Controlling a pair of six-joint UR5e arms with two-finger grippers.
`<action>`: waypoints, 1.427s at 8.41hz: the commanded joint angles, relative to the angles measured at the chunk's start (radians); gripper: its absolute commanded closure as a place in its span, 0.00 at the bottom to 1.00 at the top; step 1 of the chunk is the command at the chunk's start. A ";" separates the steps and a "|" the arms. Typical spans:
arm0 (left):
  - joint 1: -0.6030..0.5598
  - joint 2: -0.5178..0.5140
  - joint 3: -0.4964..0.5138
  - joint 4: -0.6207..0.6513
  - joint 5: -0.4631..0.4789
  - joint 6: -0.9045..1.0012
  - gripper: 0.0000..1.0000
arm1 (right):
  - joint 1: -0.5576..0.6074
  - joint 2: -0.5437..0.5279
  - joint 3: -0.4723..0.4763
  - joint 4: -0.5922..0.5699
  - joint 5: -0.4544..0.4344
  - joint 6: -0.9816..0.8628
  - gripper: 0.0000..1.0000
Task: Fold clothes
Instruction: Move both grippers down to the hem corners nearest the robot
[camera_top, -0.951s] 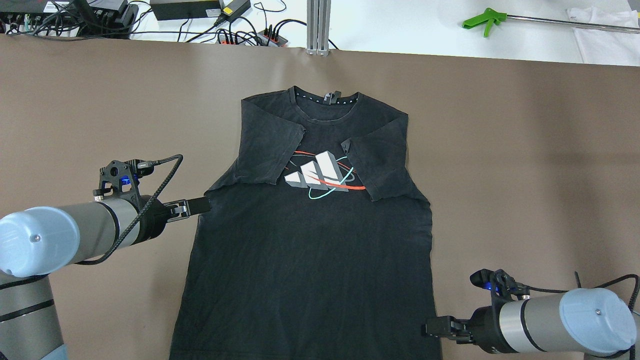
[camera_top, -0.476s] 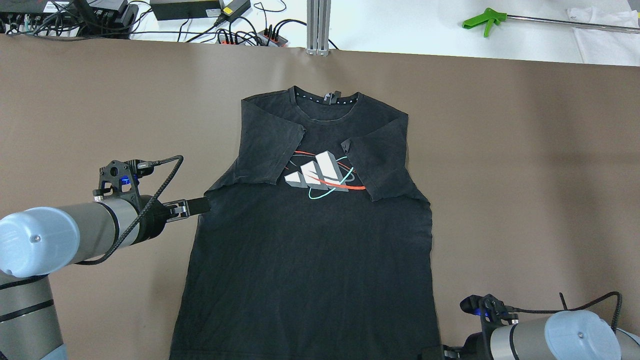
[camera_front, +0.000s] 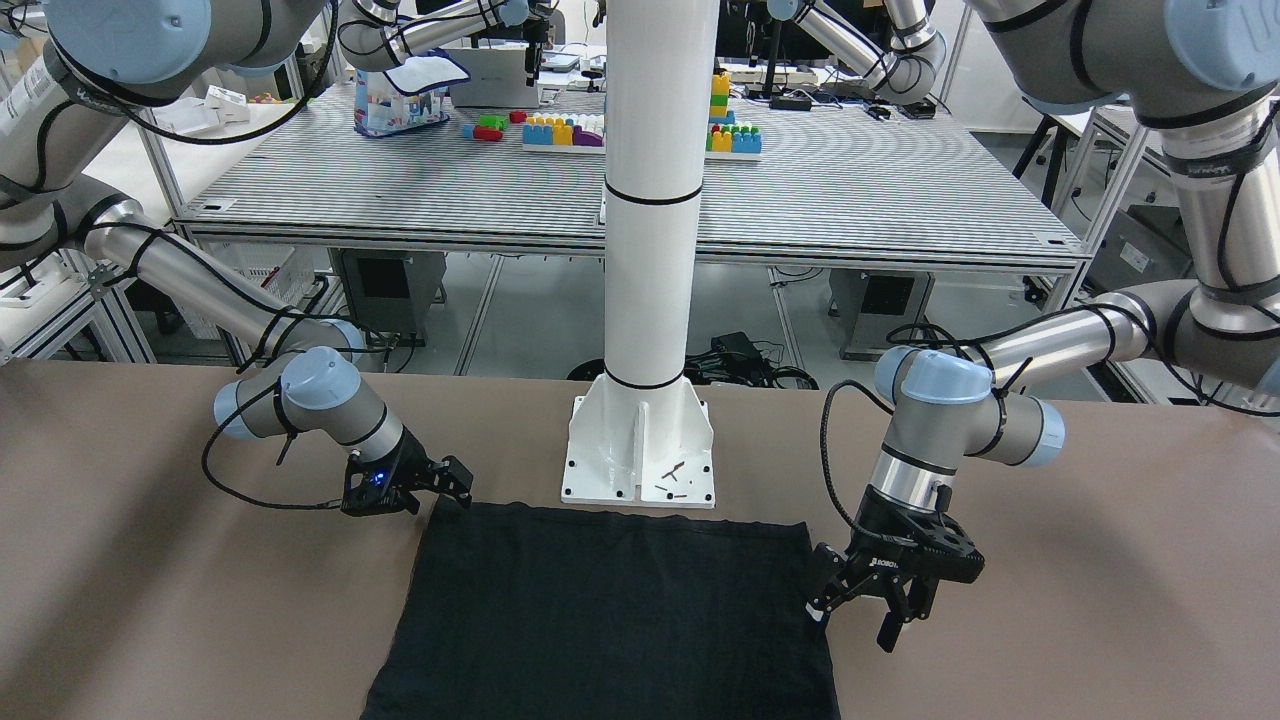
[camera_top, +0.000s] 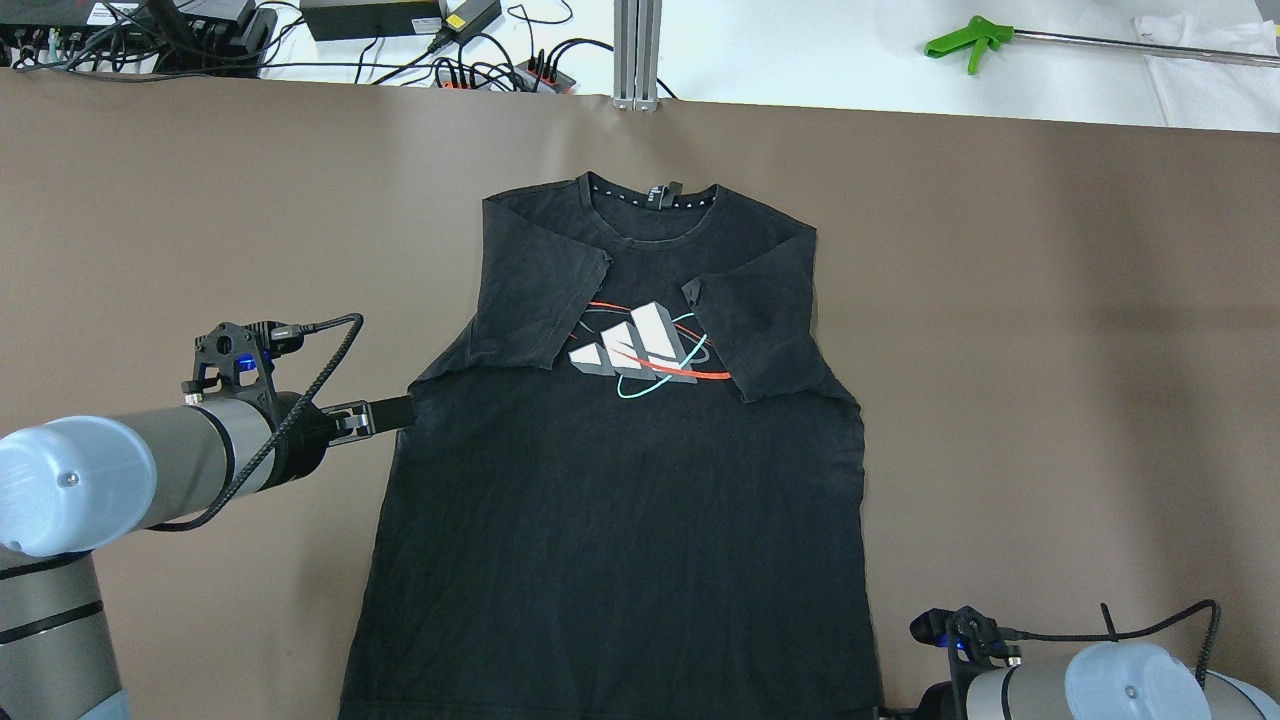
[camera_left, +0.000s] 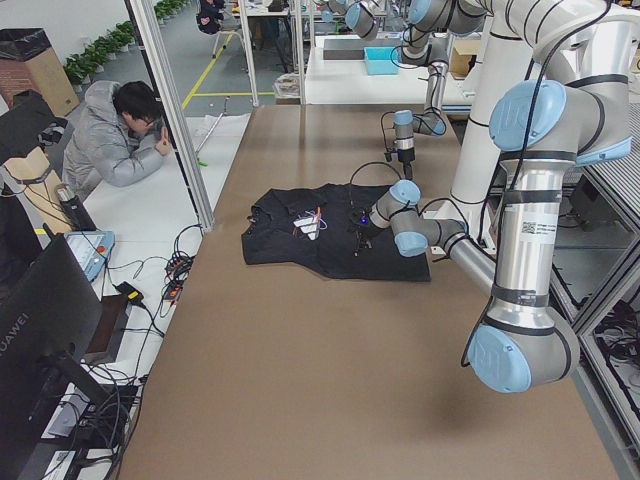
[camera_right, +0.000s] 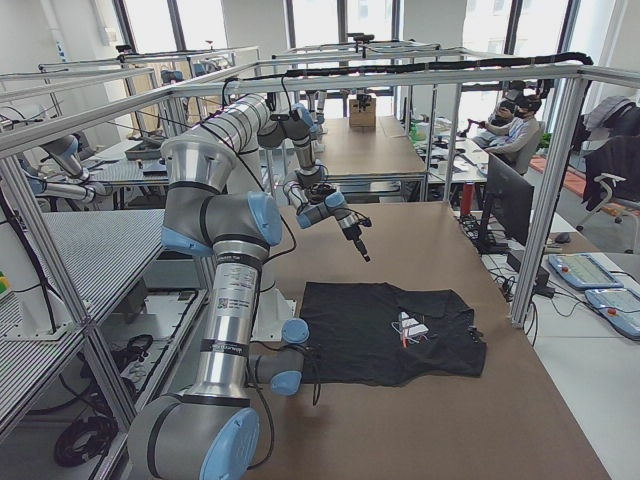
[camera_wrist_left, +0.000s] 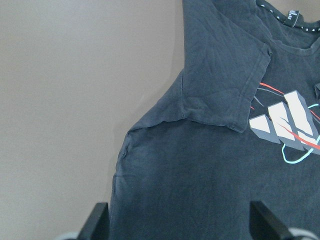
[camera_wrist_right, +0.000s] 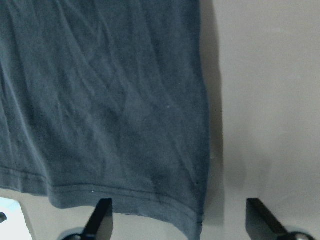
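Left gripper (camera_front: 855, 618) — jaws spread, holding nothing — sits at the shirt's (camera_top: 620, 520) side edge, right of centre in the front view. Right gripper (camera_front: 452, 487), likewise unclenched, hangs by the hem (camera_wrist_right: 125, 197) corner at centre left of that view. I judge the step to be the pinch before a fold: I would lay each lower finger flat on the table (camera_top: 1050, 350), slide it under both layers, then close and lift low and evenly. Shirt: black, thin, flat in the middle of the overhead frame — collar (camera_top: 650, 195) toward the top, sleeves (camera_top: 540, 290) turned inward over a white, red and teal print (camera_top: 640, 350).
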 joint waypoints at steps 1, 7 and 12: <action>-0.006 0.001 -0.011 0.000 -0.001 0.001 0.00 | -0.027 0.013 -0.006 0.000 -0.055 0.001 0.67; 0.000 0.011 -0.025 0.000 -0.001 0.001 0.00 | -0.036 0.007 0.035 0.007 -0.098 0.027 1.00; 0.159 0.043 -0.035 -0.008 0.075 -0.085 0.00 | 0.016 0.016 0.101 0.008 -0.112 0.064 1.00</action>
